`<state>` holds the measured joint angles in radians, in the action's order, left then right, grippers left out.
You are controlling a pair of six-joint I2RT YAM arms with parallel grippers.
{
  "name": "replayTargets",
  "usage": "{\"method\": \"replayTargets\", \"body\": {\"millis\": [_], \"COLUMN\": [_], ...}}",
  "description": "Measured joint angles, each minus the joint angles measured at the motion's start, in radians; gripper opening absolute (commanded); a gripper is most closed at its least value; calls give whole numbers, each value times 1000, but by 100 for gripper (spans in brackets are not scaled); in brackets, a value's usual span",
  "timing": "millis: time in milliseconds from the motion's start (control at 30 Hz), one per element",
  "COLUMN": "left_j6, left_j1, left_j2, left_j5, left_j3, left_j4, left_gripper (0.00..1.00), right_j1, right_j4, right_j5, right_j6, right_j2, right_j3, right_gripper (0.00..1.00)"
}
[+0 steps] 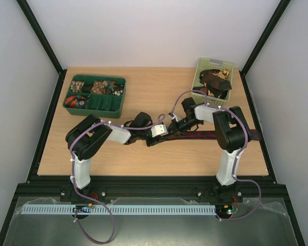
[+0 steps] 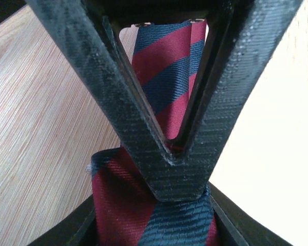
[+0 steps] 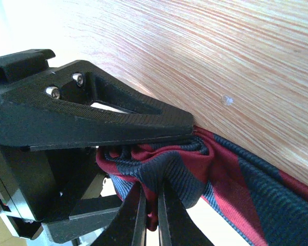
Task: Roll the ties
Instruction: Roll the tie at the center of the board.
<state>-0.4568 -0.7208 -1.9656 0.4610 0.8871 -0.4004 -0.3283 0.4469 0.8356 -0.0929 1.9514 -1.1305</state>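
A dark red tie with navy diagonal stripes [image 1: 210,135] lies across the table's right half, its far end over the right edge. My right gripper [image 1: 173,124] is shut on a bunched fold of this tie [image 3: 195,169]; in the right wrist view its thin fingers [image 3: 149,205] pinch the cloth. My left gripper [image 1: 163,134] meets it at the tie's left end. In the left wrist view its fingers [image 2: 154,210] stand on either side of the tie [image 2: 118,205], touching both edges. The right gripper's finger [image 2: 179,174] crosses that view.
A pale green basket [image 1: 201,66] at the back right holds several more ties [image 1: 215,82]. A dark green divided tray [image 1: 120,102] at the back left holds rolled ties [image 1: 92,88]. The table's right edge [image 1: 259,154] is close to the tie's far end.
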Motion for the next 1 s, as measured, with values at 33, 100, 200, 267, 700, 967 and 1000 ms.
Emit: {"method": "replayTargets", "body": {"millis": [33,100,200,267,700,967,1000], "left_j6": [2,5,13,16,19,19,19], "left_j1": [2,3,9,14,39,40,40], "left_j2": [0,0,0,0,47,39,33], "left_j5": [-1,-3,-3,-1,39,51,56], "left_j3": [0,0,0,-1,-94,-116,-116], "left_j4": [0,-1,-2,-2,-71,-136,-148], "left_gripper": [48,54,60,63,80,83,83], "right_j1": [0,0,1,3,47,91,96], "right_j4": [0,0,0,0,5,24,28], "right_j5": [-1,-3,-7,-10,-10,21,25], "right_j6": [0,3,4,6,23,37,40], "right_j2": [1,3,4,5,9,40,44], "right_j3": [0,0,0,0,11,14,14], "right_gripper": [1,1,1,1,1,1,1]}}
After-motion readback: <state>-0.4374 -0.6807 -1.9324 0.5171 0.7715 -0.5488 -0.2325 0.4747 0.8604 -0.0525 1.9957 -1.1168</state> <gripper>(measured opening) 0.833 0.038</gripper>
